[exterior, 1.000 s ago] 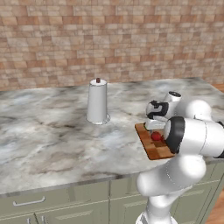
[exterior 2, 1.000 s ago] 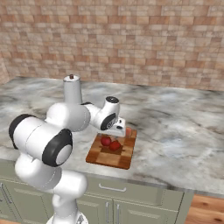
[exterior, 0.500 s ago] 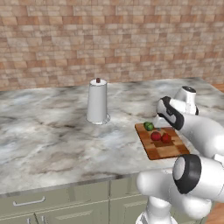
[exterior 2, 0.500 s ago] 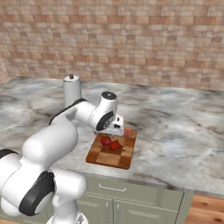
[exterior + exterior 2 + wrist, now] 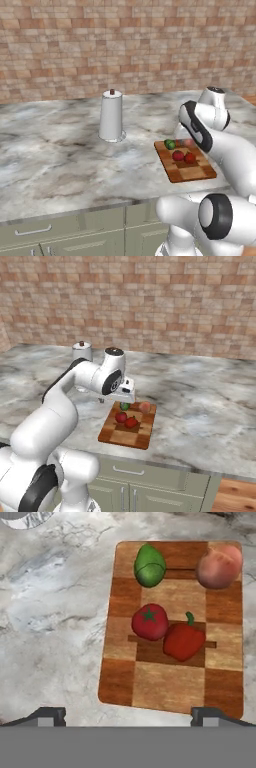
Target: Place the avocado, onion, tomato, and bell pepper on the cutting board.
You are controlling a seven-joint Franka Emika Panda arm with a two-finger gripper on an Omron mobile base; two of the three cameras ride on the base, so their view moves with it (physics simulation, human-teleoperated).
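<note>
Checkered wood in light and dark brown lay below me: the cutting board [image 5: 172, 684] sat flat on the marble counter [image 5: 50, 637], near its front edge, and all four vegetables rested on it. In the hand view the avocado [image 5: 149, 565] lay at one far corner of the board and the onion [image 5: 218, 566] at the other, well apart from each other. Nearer to me the tomato [image 5: 149, 621] and the bell pepper [image 5: 184, 641] sat side by side at the board's middle, touching or almost so; I could not tell which. The pepper's green stem pointed toward the far edge.

My gripper [image 5: 129, 714] hung above the near end of the board with nothing between its fingers [image 5: 47, 715], which stood spread wide, one tip over the counter just off the board's left edge and the other over the board's right-hand near corner. Neither touched anything.

From the right base view my hand [image 5: 123, 392] hovered high above the board [image 5: 131, 433], nearer to me than the avocado [image 5: 125, 405], with the onion [image 5: 145, 407] beside it and the tomato [image 5: 121, 417] and pepper [image 5: 132, 422] in front. In the left base view the board [image 5: 192, 171] showed past my forearm, and a white paper towel roll [image 5: 111, 115] stood upright on the counter [image 5: 60, 150] well to its left.
</note>
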